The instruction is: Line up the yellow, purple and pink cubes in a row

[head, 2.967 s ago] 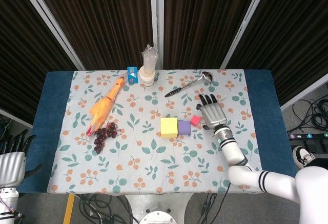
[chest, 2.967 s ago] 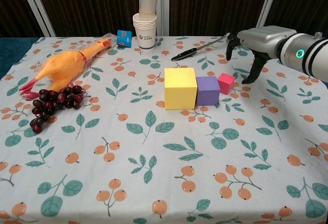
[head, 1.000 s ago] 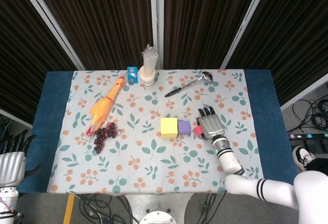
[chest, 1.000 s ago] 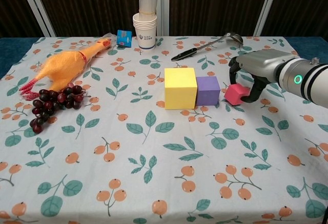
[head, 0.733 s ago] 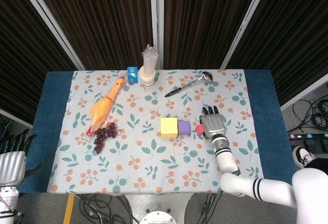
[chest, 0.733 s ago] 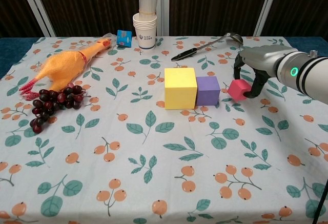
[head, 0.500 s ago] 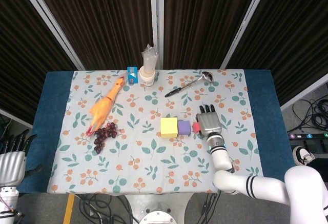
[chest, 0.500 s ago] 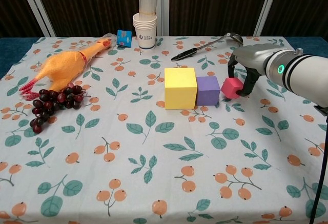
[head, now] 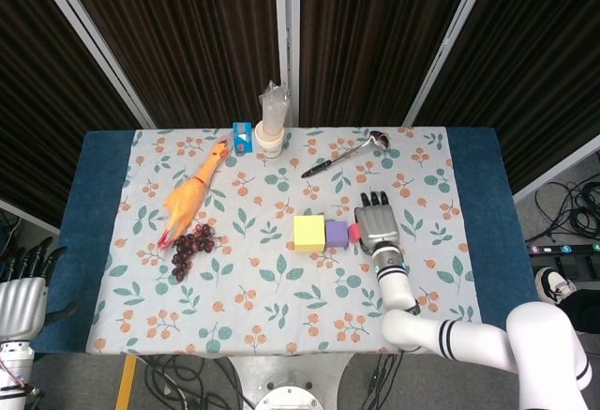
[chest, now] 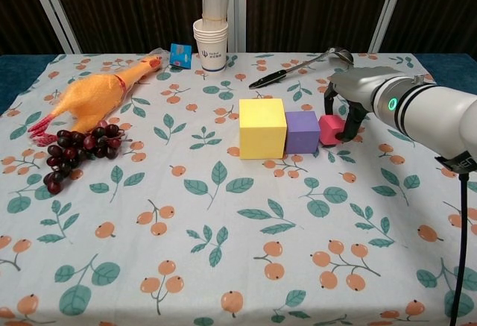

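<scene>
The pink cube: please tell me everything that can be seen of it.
The pink cube is the smallest of the three cubes, matte and plain, foam-like in look. It sits on the tablecloth right beside the purple cube, ending the row begun by the yellow cube. The right robot hand grips it between its fingers.

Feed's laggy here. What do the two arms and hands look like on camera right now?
The right arm is glossy white with black joint bands and a small green ring light; its right hand is grey metal with dark fingers. The left hand looks alike, silver-grey with dark fingers.
</scene>
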{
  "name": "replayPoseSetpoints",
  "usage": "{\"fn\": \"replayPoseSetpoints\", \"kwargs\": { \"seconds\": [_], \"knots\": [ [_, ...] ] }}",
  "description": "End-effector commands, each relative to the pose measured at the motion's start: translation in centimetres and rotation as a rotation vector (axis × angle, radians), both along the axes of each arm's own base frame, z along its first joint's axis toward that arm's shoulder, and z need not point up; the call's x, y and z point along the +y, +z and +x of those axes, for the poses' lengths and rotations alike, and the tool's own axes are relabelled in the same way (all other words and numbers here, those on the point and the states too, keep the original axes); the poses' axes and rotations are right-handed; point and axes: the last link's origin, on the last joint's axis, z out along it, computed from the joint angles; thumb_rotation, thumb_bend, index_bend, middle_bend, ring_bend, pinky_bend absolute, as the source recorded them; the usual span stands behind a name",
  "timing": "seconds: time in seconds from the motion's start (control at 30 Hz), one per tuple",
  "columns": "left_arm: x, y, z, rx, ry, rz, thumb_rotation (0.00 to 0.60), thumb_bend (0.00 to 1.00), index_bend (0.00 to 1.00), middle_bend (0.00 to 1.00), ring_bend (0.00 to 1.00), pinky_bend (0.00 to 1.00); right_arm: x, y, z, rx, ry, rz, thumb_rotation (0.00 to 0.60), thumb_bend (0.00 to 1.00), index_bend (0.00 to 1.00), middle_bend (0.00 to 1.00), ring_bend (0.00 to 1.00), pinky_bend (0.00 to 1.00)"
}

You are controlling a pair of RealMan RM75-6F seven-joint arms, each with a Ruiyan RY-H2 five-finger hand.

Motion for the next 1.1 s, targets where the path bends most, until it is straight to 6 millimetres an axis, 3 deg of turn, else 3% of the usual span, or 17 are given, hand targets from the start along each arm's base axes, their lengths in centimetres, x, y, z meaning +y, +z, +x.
{"fn": "replayPoseSetpoints", "kwargs": {
  "seconds": [0.03, 0.53, 0.7, 0.9, 1.1],
  "knots": [
    [0.0, 0.0, 0.0, -0.001, 0.001, 0.001, 0.600, 0.12, 0.22, 0.15, 0.12, 0.08, 0.0, -0.1, 0.1, 0.002, 0.000, 0.002, 0.600, 0.22, 0.46, 0.06, 0.00, 0.00],
    [0.0, -0.1, -0.3, -0.006, 0.000, 0.002, 0.600, 0.12, 0.22, 0.15, 0.12, 0.08, 0.3, -0.4, 0.5, -0.011, -0.006, 0.011, 0.600, 0.10, 0.34, 0.04, 0.00, 0.00],
    [0.1, -0.1, -0.2, -0.004, -0.004, -0.001, 0.600, 0.12, 0.22, 0.15, 0.12, 0.08, 0.6, 1.2, 0.0, -0.046, 0.001, -0.013, 0.600, 0.09, 0.32, 0.04, 0.00, 0.00],
    [0.1, -0.1, 0.0, -0.002, -0.007, -0.003, 0.600, 0.12, 0.22, 0.15, 0.12, 0.08, 2.1, 3.9, -2.0, -0.112, -0.004, -0.016, 0.600, 0.12, 0.32, 0.02, 0.00, 0.00],
    [0.0, 0.0, 0.4, 0.005, -0.014, -0.002, 0.600, 0.12, 0.22, 0.15, 0.12, 0.08, 3.1, 4.5, -3.8, -0.150, -0.017, 0.025, 0.600, 0.15, 0.32, 0.00, 0.00, 0.00]
  ]
}}
